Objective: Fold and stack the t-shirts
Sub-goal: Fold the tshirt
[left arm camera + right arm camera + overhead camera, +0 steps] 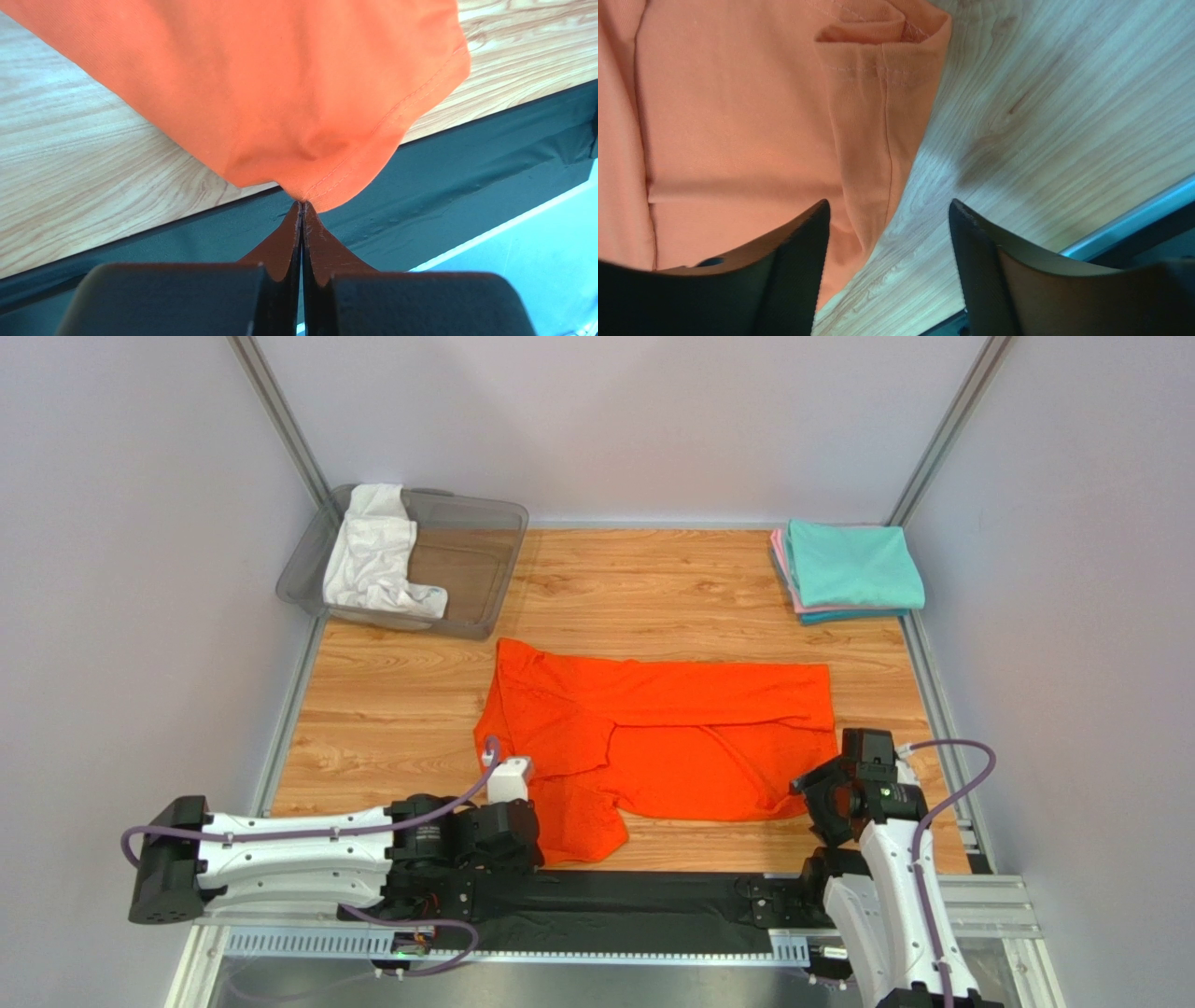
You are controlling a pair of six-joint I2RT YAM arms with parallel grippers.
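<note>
My left hand (302, 204) pinches a near corner of the orange t-shirt (659, 728) (spread mid-tabletop (393, 714)); my right hand (889, 204) gapes over its edge. At eleven o'clock a grey bin (484, 560) holds a white t-shirt (372, 560); the folded stack (849, 567) lies at one.

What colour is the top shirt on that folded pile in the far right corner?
Teal. The top shirt shows best in the top external view.

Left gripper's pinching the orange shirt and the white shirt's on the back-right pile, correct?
Not quite: the top view shows the white t-shirt in the clear grey bin, back left, not on the folded pile. The left gripper does pinch the orange t-shirt.
</note>
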